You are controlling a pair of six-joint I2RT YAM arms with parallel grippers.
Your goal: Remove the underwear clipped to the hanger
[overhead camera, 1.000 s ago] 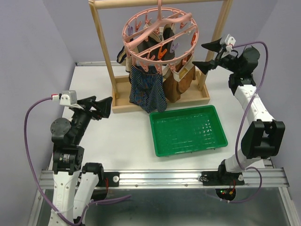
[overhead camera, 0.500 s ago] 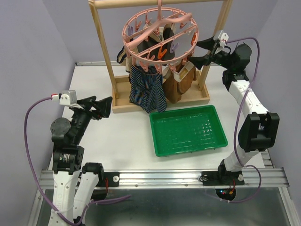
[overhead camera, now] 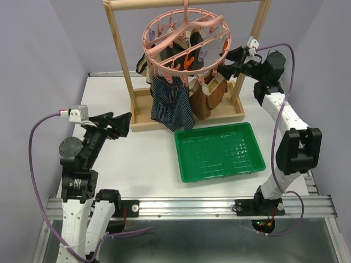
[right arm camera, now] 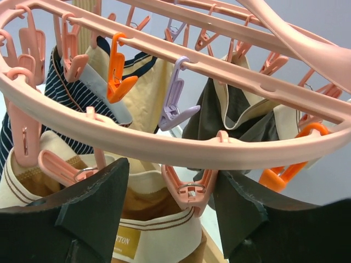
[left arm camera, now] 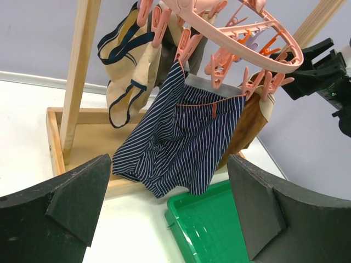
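Underwear (right arm camera: 153,233), brown cloth briefs with a beige waistband, hung from the round pink plastic hanger ring (right arm camera: 137,143) near the bench's far edge. The right gripper (right arm camera: 169,183), jaws spread, framed a pink plastic clip (right arm camera: 189,193), seemingly theirs; it needed to close on the clip and squeeze it open to free the briefs.

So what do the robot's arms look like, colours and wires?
The left arm and right arm are black joint housings joined by white links. Each carries a white camera block with a purple cable looping off it. The left tool and right tool have two wedge-shaped matte black fingers.
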